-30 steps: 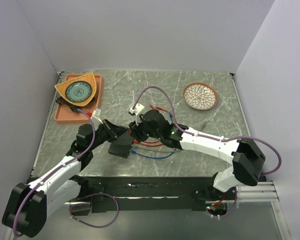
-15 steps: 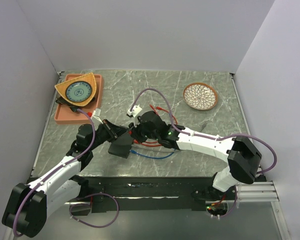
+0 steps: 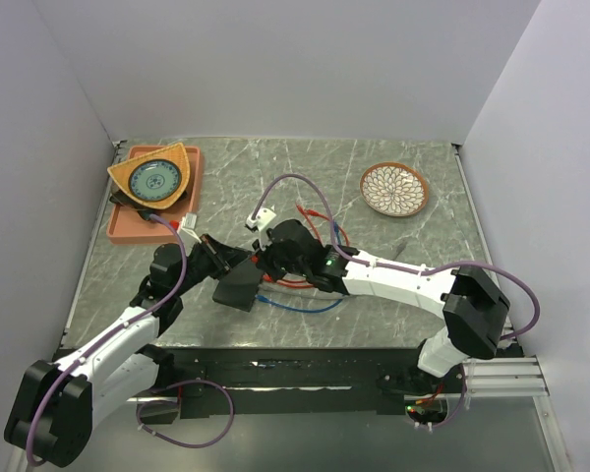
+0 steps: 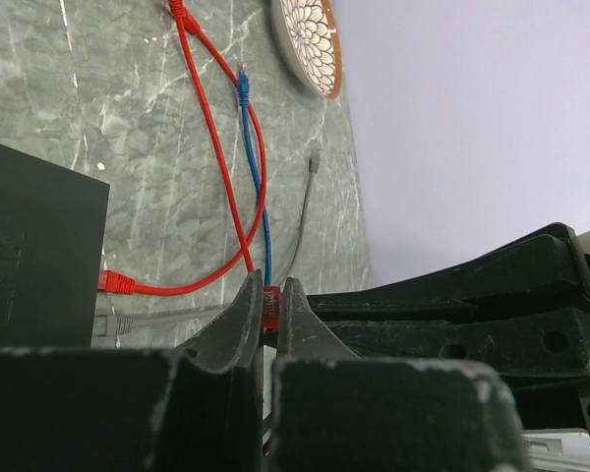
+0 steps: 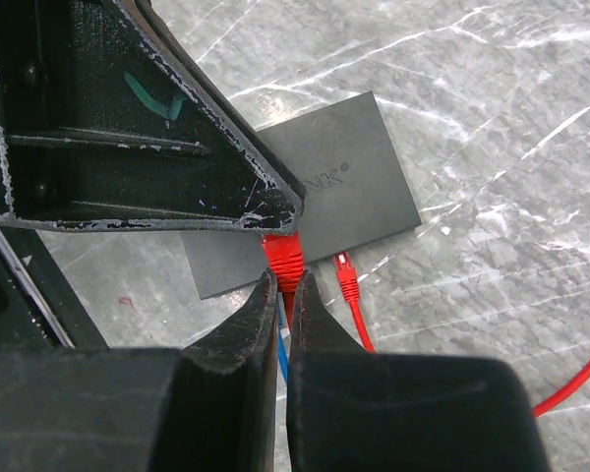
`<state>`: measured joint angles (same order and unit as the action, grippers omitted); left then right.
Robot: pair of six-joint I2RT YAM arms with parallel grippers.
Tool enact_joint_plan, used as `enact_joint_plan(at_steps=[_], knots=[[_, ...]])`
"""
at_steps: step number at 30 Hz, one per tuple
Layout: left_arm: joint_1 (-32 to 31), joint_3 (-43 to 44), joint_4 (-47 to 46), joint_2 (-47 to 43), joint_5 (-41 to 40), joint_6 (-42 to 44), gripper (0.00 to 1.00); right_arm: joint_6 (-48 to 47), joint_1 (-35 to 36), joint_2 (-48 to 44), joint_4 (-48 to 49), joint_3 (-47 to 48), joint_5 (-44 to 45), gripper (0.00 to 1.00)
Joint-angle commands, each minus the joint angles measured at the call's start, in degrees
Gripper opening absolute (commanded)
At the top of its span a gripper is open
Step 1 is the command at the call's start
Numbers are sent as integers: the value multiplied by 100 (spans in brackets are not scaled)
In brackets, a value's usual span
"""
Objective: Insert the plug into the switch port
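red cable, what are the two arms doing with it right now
Both arms meet over the middle of the table. The left gripper and the right gripper are each pinched shut on the same red plug, holding it well above the black box. It looks like a handover or a regrip. This plug is not yet in a port.
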<state>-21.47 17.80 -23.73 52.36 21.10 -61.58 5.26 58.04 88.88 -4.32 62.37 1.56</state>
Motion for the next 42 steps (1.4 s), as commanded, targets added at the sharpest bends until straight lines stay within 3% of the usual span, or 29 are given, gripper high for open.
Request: enact_joint_plan(at_steps=[1,3,5,9,12,18,24,30,42], knots=[[-41,180,-124,-121,114,14,2,-16,23,15,195,188,397,0],[-50,215,-36,-129,87,67,3,-25,14,-20,168,162,450,0],[-41,259,78,-138,17,120,15,-68,23,-46,186,91,485,0],[-41,381,210,-121,-36,243,29,-139,23,-134,98,21,599,0],[-41,496,438,-129,-167,331,62,-200,14,-196,115,-102,670,0],[-41,724,869,-314,-466,577,81,-253,-3,-222,-60,-199,863,0],[-41,1058,1607,-340,-1011,963,94,-236,-152,-161,-254,-322,986,0],[-41,1498,2529,-77,-1644,1411,98,-227,-398,-29,-473,-348,934,0],[55,1779,2495,1065,-1135,1755,98,-482,-601,446,-720,-357,890,0]])
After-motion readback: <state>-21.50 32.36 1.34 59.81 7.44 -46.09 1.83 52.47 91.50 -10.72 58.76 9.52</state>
